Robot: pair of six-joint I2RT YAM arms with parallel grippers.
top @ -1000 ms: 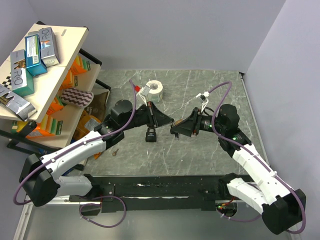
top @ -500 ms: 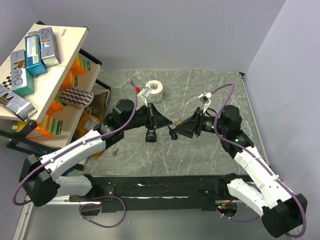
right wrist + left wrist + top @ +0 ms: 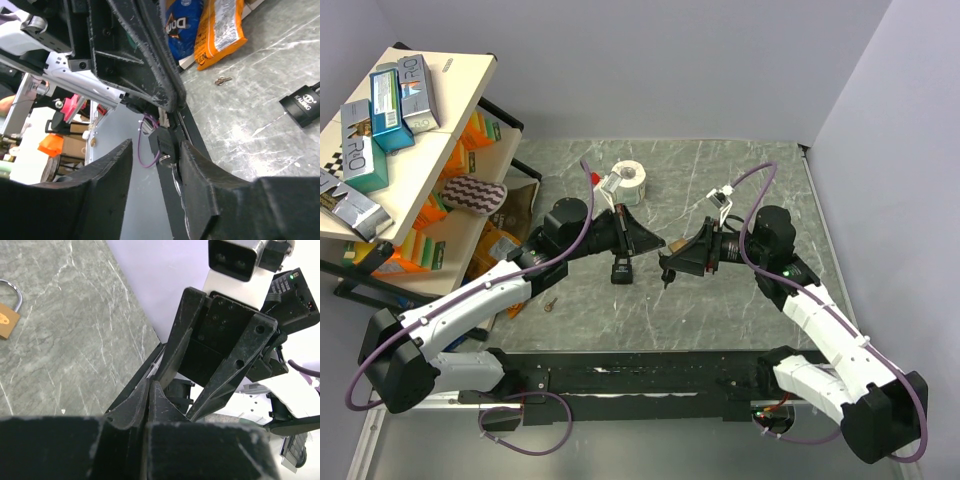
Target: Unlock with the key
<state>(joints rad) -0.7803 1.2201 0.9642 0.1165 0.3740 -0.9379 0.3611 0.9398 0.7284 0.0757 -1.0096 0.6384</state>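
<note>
The key (image 3: 666, 272) hangs off the surface (image 3: 750, 170) from the right hand (image 3: 670, 262), mid-scene in the top view. It is just right of the black padlock (image 3: 620, 270) and just near of the brass padlock (image 3: 677, 244). We judge it is carried with its blade pointing out from the fingertips so it can be lined up with a keyhole. The left hand (image 3: 658, 242) hovers just beyond the black padlock, tips toward the right hand, probably placed to steady a lock. The boxes (image 3: 380, 110) on the shelf at the far left carry lettering that may read "RiO".

In the left wrist view, the left hand's 2 fingers (image 3: 132, 405) are pressed together with nothing visible between them. The right hand faces them closely. The brass padlock (image 3: 6, 322) lies flat on the surface at the left edge, shackle up-frame; we can read no writing on it.

In the right wrist view, the key's (image 3: 161, 142) black head sits between the right hand's fingers (image 3: 200, 165), with the ring below and the blade sticking out up-frame. We take this as a pinch on the head, though the contact itself is not clearly shown. The black padlock (image 3: 304, 109) lies alone on the surface at the right, and its white brand lettering looks like "KAIMG". Beyond it are a blue snack bag (image 3: 182, 25) showing part of a Doritos logo and an orange bag (image 3: 220, 25) with print too small to read.
</note>
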